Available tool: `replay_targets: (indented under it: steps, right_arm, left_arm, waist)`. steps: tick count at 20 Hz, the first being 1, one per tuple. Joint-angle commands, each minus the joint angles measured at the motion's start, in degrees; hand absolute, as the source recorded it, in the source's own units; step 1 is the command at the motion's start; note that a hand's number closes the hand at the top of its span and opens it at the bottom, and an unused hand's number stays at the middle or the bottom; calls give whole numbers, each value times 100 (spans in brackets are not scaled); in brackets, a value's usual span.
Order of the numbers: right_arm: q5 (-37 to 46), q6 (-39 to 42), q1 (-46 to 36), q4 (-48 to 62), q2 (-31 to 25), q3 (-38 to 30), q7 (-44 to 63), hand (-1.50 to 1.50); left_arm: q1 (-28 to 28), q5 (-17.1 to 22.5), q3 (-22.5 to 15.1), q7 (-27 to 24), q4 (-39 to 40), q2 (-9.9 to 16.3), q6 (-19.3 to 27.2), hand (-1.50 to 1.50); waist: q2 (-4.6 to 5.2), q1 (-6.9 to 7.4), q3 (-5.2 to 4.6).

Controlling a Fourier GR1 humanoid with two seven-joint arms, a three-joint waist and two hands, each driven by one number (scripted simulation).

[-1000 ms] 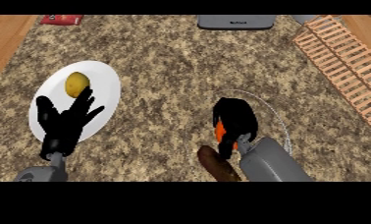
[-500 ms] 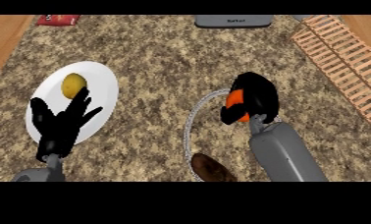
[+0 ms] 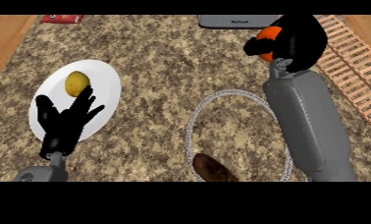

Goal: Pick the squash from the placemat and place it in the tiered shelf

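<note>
Head view, looking steeply down on a speckled, granite-like counter [image 3: 159,61] in brown and beige. The right hand [image 3: 296,36], black and glossy, sat at about 1 o'clock with its fingers curled round the squash [image 3: 269,35], a smooth orange body showing only at the hand's left side and mostly hidden by the fingers. The squash was thus held above the counter, just beside the tiered shelf [image 3: 346,66], a slatted frame of pale wood running diagonally along the edge at 2 to 3 o'clock. The grey, cylindrical right forearm [image 3: 308,120] stretched from 5 o'clock up to the hand. Beneath it lay the placemat [image 3: 197,120], round, its rim a thin pale braided line, its face hardly distinct from the counter's stone. On the mat's near edge, at 6 o'clock, lay a dark brown oblong object [image 3: 214,168] whose kind could not be told. The left hand [image 3: 65,120] rested at 8 o'clock, open, fingers straight and spread, over the lower part of a white plate [image 3: 101,78]. A yellow, rounded fruit [image 3: 77,83] lay on the plate just beyond the fingertips. A flat grey object [image 3: 235,20] with rounded corners lay at 12 o'clock, and a small red item [image 3: 62,18] at 11 o'clock.
</note>
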Motion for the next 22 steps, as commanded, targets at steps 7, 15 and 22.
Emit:
replay_targets:
  steps: [7,15,22]
  right_arm:
    - [1532,1245,-1847,38,-292,-788,1658,150]
    - [1898,1650,-2921,374,-865,-1773,1312,150]
    - [1877,2035,-3225,641,-1567,-2451,548,150]
  left_arm:
    - [135,-46,-41,271,-31,-52,92,0]
    - [-26,-199,-74,287,26,-152,250,0]
    - [204,-75,38,118,-39,0,-90,0]
  waist:
    - [-19,-42,-16]
    - [11,-32,-11]
    - [18,-13,-10]
